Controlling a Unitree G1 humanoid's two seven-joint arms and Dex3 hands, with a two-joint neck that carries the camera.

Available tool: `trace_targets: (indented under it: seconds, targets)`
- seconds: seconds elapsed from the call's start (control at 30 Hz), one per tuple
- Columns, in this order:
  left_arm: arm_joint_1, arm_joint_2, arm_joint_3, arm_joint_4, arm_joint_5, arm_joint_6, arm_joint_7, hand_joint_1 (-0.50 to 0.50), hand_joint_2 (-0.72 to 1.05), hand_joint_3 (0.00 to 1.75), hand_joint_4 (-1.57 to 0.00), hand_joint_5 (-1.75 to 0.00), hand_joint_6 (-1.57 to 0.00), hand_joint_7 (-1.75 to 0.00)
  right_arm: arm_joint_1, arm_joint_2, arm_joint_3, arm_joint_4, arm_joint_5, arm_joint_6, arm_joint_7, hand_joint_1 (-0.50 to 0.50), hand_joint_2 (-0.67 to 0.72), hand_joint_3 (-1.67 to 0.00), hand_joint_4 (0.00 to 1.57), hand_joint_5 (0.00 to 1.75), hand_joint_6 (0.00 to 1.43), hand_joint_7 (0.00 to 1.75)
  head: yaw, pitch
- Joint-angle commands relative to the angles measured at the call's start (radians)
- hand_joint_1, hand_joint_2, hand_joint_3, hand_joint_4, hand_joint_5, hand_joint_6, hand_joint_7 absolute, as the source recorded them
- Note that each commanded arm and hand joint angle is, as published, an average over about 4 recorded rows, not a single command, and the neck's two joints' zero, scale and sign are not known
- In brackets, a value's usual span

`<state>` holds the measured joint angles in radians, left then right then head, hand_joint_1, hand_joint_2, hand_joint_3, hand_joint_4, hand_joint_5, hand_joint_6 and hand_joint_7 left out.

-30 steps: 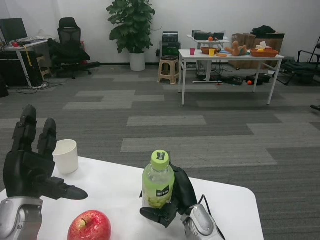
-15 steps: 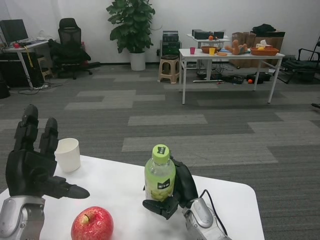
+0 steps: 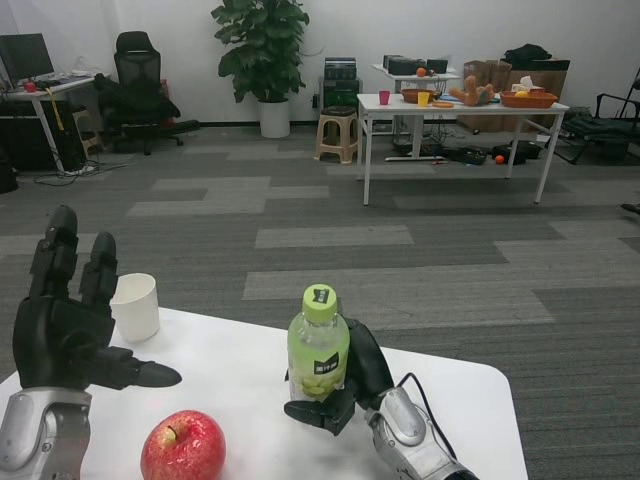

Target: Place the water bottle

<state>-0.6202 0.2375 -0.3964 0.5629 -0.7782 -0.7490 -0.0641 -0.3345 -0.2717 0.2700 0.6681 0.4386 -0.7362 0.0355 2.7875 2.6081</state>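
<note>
The white table (image 3: 440,390) in front of me carries everything. My left hand (image 3: 62,325) hovers at its left side, released, fingers up and apart, holding nothing. My right hand (image 3: 345,385) is wrapped around the lower part of the water bottle (image 3: 318,350), fingers behind it and thumb in front, so I am grasping it upright near the middle of the table. I cannot tell whether its base touches the tabletop or hangs just above. To set it down well, I judge I should keep it vertical, lower it until the base sits flat, and only then loosen my fingers, drawing them back without nudging it. The red apple (image 3: 183,447) lies near, to the bottle's left and closer to me; the white paper cup (image 3: 135,306) stands farther left.
</note>
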Motion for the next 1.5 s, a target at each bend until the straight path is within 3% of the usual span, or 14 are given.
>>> trace_targets:
  seconds: [0.03,0.1,0.2,0.23,0.33,0.37,0.47,0.57,0.83,1.1,1.2,1.33,1.5]
  targets:
    - [0.001,0.0,0.002,0.003,-0.012,-0.001,0.003,-0.48,-0.19,0.09,0.0,0.0,0.0,0.0,0.051,0.003,0.015,0.034,0.012,0.048,0.023,0.4,0.42,-1.03,0.66,1.16,0.57,1.57,-0.004,0.0]
    - [0.0,0.0,0.002,0.003,-0.012,-0.001,0.003,-0.48,-0.19,0.09,0.0,0.0,0.0,0.0,0.053,0.002,0.013,0.033,0.015,0.046,0.023,0.35,0.41,-1.03,0.44,0.97,0.39,1.5,-0.004,0.001]
    - [0.0,0.0,0.001,0.003,-0.013,-0.001,0.003,-0.48,-0.19,0.09,0.0,0.0,0.0,0.0,0.057,0.001,0.009,0.03,0.021,0.044,0.023,0.22,0.41,-1.03,0.19,0.48,0.17,1.22,-0.003,0.001]
    - [0.0,0.0,0.001,0.003,-0.013,-0.001,0.003,-0.48,-0.19,0.09,0.0,0.0,0.0,0.0,0.058,0.0,0.008,0.028,0.022,0.044,0.024,0.11,0.41,-0.97,0.11,0.29,0.09,1.05,-0.003,0.001]
    - [0.0,0.0,0.001,0.003,-0.013,-0.001,0.003,-0.49,-0.19,0.09,0.0,0.0,0.0,0.0,0.061,-0.001,0.006,0.024,0.028,0.044,0.03,-0.18,0.41,-0.5,0.01,0.02,0.0,0.61,-0.003,0.001]
    - [0.0,0.0,0.0,0.003,-0.013,-0.001,0.003,-0.49,-0.19,0.09,0.0,0.0,0.0,0.0,0.061,-0.001,0.006,0.024,0.029,0.044,0.034,-0.25,0.42,-0.32,0.0,0.0,0.0,0.45,-0.003,0.001]
    - [0.0,0.0,-0.001,0.003,-0.014,-0.001,0.003,-0.48,-0.19,0.09,0.0,0.0,0.0,0.0,0.064,0.001,0.005,0.019,0.039,0.042,0.044,-0.41,0.5,-0.06,0.0,0.0,0.0,0.1,-0.003,0.001]
    - [-0.001,0.0,-0.002,0.003,-0.015,-0.001,0.003,-0.48,-0.19,0.09,0.0,0.0,0.0,0.0,0.067,0.002,0.004,0.006,0.054,0.037,0.049,-0.46,0.57,0.0,0.0,0.0,0.0,0.0,-0.001,0.0]
    - [-0.001,0.0,-0.002,0.003,-0.015,-0.001,0.003,-0.48,-0.19,0.09,0.0,0.0,0.0,0.0,0.101,-0.005,-0.038,-0.103,0.074,0.037,0.049,-0.46,0.6,0.0,0.0,0.0,0.0,0.0,-0.001,0.0]
    - [-0.001,0.003,-0.002,0.003,-0.016,-0.001,0.003,-0.48,-0.19,0.09,0.0,0.0,0.0,0.0,0.177,-0.017,-0.189,-0.341,0.048,0.076,0.043,-0.46,0.6,0.0,0.0,0.0,0.0,0.0,0.002,0.004]
    - [-0.001,0.003,-0.001,0.003,-0.018,-0.001,0.003,-0.48,-0.19,0.09,0.0,0.0,0.0,0.0,0.227,-0.021,-0.288,-0.5,0.009,0.151,0.04,-0.46,0.6,0.0,0.0,0.0,0.0,0.0,0.002,0.007]
    - [-0.001,0.003,-0.001,0.003,-0.021,-0.002,0.003,-0.48,-0.19,0.09,0.0,0.0,0.0,0.0,0.297,-0.022,-0.428,-0.743,-0.018,0.31,0.044,-0.46,0.53,0.0,0.0,0.0,0.0,0.0,0.005,0.01]
    - [-0.001,0.005,-0.001,0.003,-0.022,-0.001,0.003,-0.48,-0.19,0.09,0.0,0.0,0.0,0.0,0.336,-0.027,-0.56,-0.957,-0.021,0.507,0.086,-0.46,0.5,0.0,0.0,0.0,0.0,0.0,0.015,0.02]
